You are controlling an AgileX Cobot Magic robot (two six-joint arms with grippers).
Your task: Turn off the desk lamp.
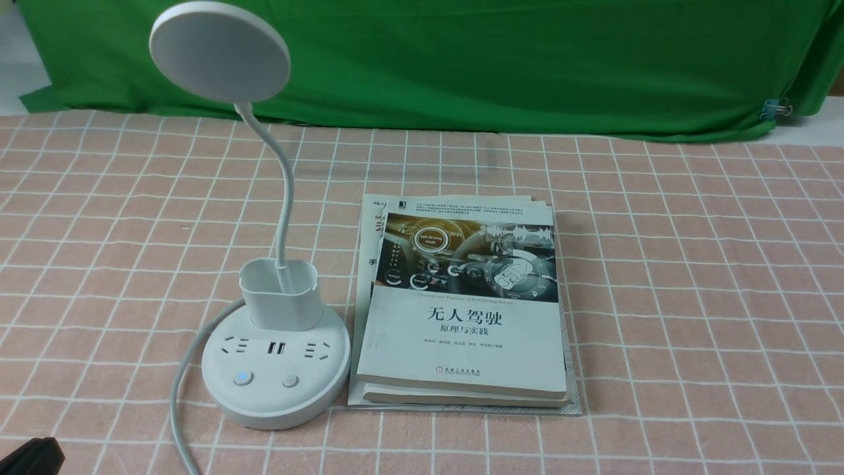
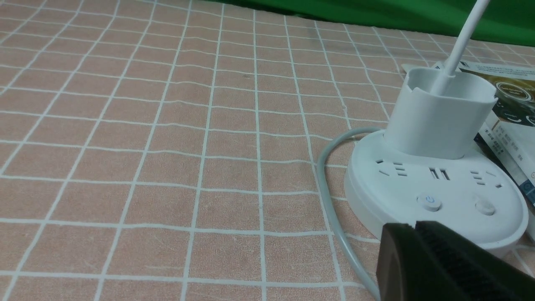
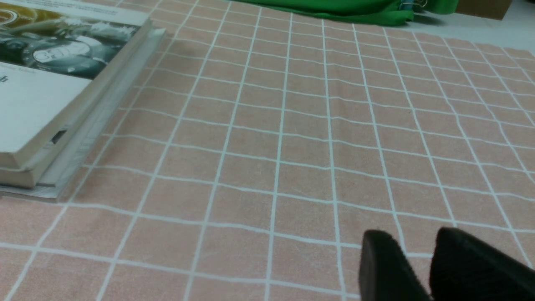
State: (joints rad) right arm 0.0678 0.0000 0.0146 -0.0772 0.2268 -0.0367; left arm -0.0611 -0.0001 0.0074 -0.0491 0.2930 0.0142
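With left fingers (image 2: 397, 255) pressed together and right fingers (image 3: 380, 259) slightly spread, beware of hitting the wrong button through sideways misalignment, or skidding the desk lamp (image 1: 270, 399), left of the books (image 1: 461, 343) on the table (image 1: 692, 297), through slanted pressure.

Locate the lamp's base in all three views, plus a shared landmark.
Front: base lower left, beside the books.
Left wrist: base at the right edge, partly behind the hand.
Right wrist: base not in it.
Landmark: the books, in all three; only a part shows in each wrist view.
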